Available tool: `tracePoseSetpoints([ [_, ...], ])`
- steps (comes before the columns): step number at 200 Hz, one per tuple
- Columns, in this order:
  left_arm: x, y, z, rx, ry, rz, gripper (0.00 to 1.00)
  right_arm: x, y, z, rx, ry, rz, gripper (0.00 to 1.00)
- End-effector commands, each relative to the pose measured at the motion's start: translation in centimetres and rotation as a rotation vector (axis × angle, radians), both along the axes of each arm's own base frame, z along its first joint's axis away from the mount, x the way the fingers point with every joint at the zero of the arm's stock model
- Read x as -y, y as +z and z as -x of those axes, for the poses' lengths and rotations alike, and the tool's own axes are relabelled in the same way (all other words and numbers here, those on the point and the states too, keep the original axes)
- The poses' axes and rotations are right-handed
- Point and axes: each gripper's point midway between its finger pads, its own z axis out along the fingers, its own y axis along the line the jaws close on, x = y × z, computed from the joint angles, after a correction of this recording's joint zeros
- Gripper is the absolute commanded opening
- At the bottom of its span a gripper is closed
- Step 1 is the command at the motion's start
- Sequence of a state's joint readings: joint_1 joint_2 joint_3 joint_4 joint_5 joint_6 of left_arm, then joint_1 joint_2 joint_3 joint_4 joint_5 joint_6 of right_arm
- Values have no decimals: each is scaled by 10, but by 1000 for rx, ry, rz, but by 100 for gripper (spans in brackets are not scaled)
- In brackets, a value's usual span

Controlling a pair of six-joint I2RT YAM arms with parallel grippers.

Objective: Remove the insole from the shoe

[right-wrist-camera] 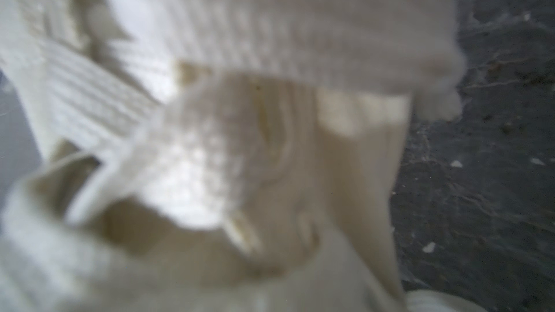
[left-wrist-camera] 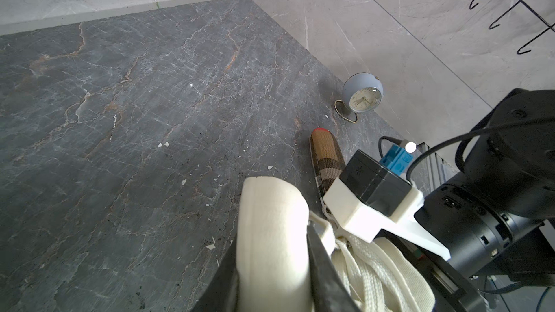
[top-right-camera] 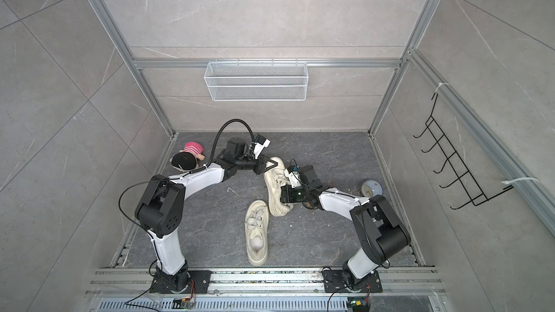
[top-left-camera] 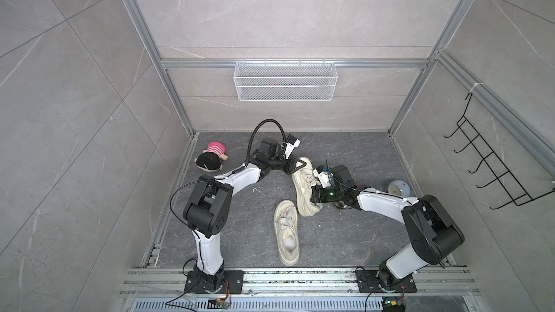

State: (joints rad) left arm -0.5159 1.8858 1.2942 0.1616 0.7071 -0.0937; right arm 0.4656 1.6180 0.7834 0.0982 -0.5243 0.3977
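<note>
The floor (top-left-camera: 345, 235) is a dark marbled slab closed in by 3 pale walls (top-left-camera: 90, 115) at left, far and right, with a metal rail (top-left-camera: 300, 277) along its near edge. Open floor shows along the far wall to the right, and at near right between the shoes and the right arm's base. There are 2 arms: the left arm (top-left-camera: 237, 181) reaches from near left to far centre, and the right arm (top-left-camera: 384, 205) reaches from near right to centre. 1 wire basket (top-left-camera: 285, 81) hangs on the far wall, and 1 rack (top-left-camera: 497, 160) of 5 hooks hangs on the right wall. There are 2 cream shoes. The shoe (top-left-camera: 301, 196) lies at centre, running far to near. The 2nd shoe (top-left-camera: 286, 232) sits just near-left of it, its heel close to the rail; I cannot tell whether they touch. 1 doll (top-left-camera: 210, 157) lies far left against the wall. 1 clock (top-left-camera: 398, 187) stands by the right wall. 1 plaid insole (left-wrist-camera: 326, 160) lies flat on the floor just right of the shoe, partly under the right arm. The left gripper (top-left-camera: 301, 165) pinches the shoe's far end. The right gripper (top-left-camera: 315, 195) is at the shoe's opening; its wrist view is a cream blur, so I cannot tell how its jaws stand.
</note>
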Motion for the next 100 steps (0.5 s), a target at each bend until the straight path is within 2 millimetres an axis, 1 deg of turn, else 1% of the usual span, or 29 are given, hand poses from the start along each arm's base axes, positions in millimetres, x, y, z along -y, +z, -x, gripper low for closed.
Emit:
tracePoseSetpoints([
  [1, 34, 50, 63, 123, -309, 139, 0, 14, -45, -2, -69, -75, 46, 61],
  [13, 36, 50, 63, 124, -317, 148, 0, 8, -42, -4, -60, -62, 14, 60],
  [34, 40, 50, 64, 124, -325, 153, 0, 4, -39, -2, -47, -50, -22, 58],
  [49, 40, 50, 63, 124, -324, 155, 0, 0, -33, 0, -47, -42, -53, 53],
  [66, 41, 51, 62, 131, -322, 158, 0, 2, -33, -1, -38, -50, -34, 46],
  [79, 42, 52, 62, 134, -321, 158, 0, 4, -35, -3, -36, -65, -20, 35],
  [83, 42, 52, 61, 134, -319, 158, 0, 5, -36, -3, -34, -69, -18, 30],
  [92, 42, 53, 61, 136, -318, 158, 0, 5, -35, -5, -32, -80, -18, 23],
  [100, 42, 52, 61, 135, -312, 154, 0, 6, -32, -7, -29, -90, -20, 15],
])
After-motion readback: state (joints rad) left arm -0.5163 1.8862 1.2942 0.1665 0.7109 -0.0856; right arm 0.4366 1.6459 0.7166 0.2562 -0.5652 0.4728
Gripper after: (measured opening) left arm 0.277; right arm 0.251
